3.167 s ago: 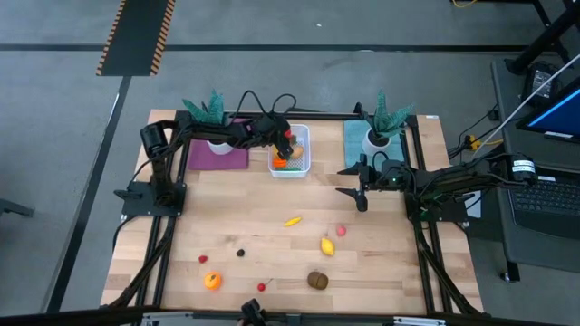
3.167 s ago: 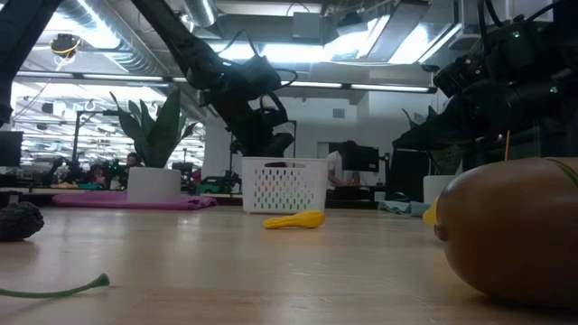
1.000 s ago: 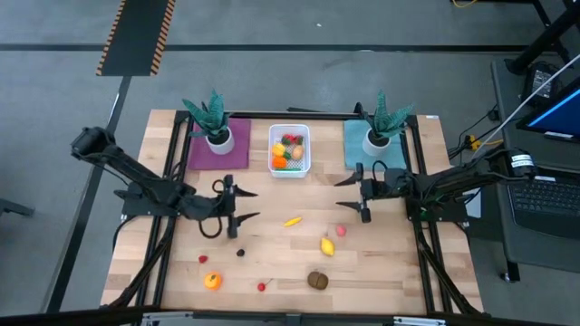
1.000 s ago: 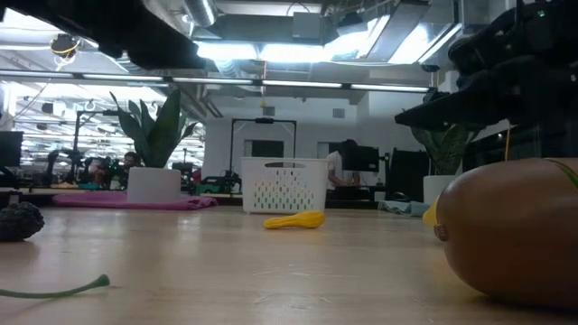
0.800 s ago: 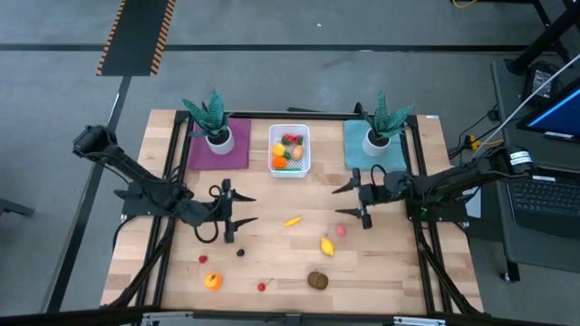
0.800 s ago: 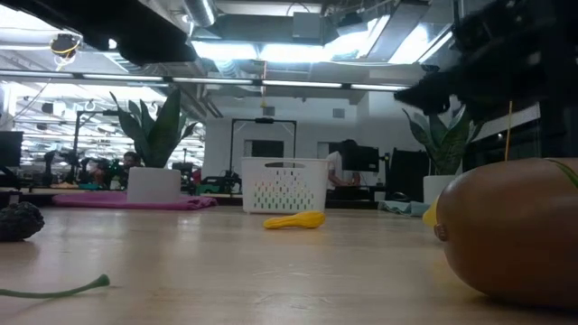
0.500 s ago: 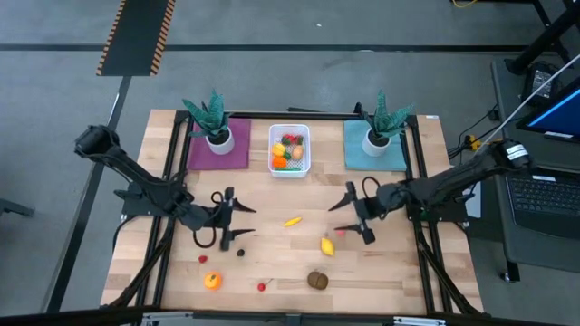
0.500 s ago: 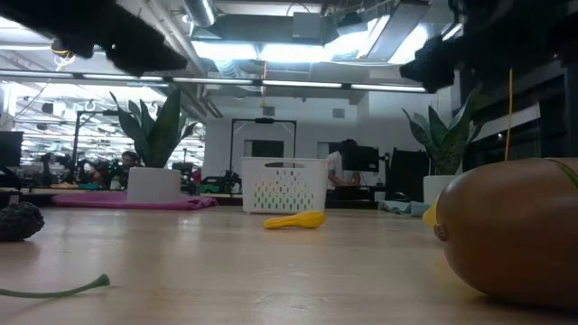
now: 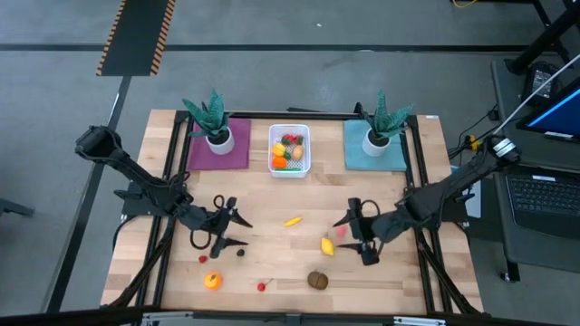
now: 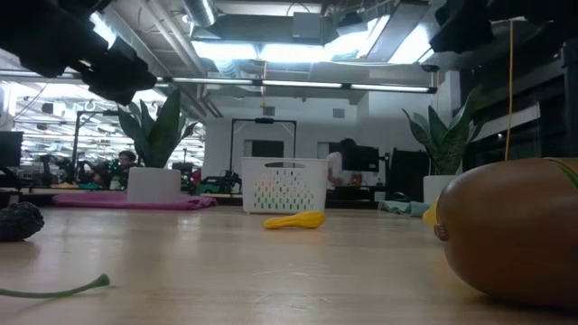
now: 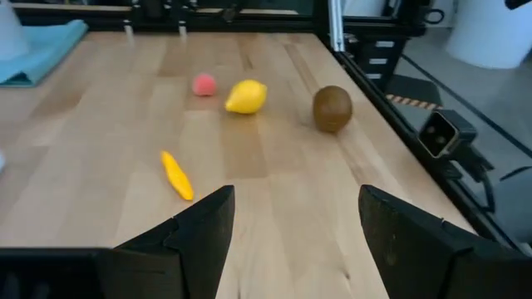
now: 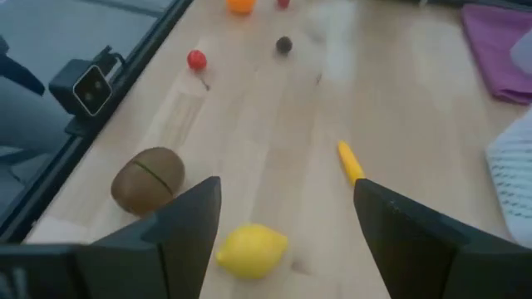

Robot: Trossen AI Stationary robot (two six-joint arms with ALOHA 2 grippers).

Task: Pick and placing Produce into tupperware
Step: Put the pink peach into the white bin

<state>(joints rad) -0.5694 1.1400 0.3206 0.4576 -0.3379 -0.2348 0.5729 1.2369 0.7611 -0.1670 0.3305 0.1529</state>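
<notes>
The white tupperware point(image 9: 290, 150) stands at the far middle with several produce pieces inside. Loose produce lies on the wood: a yellow banana point(image 9: 292, 220), a lemon point(image 9: 326, 245), a pink strawberry point(image 9: 341, 231), a brown kiwi point(image 9: 317, 280), an orange point(image 9: 212, 281), a cherry point(image 9: 262, 287) and a dark berry point(image 9: 240, 253). My left gripper point(image 9: 234, 230) hovers open, left of the banana point(image 11: 176, 176). My right gripper point(image 9: 351, 238) hovers open just right of the lemon point(image 12: 252, 249) and the strawberry. Neither holds anything.
Two teal spiky plants in white pots stand on a purple mat point(image 9: 217, 150) and a teal mat point(image 9: 373, 149) on either side of the tupperware. A small red strawberry point(image 9: 203, 259) lies near the front left. Black frame rails run along the table's left and right edges.
My right gripper has swung from beside the teal mat toward the table's near edge and now hangs by the lemon, staying open. My left gripper has swung from the tupperware well toward the near edge, higher and tipped up, and is open as before. No produce has moved.
</notes>
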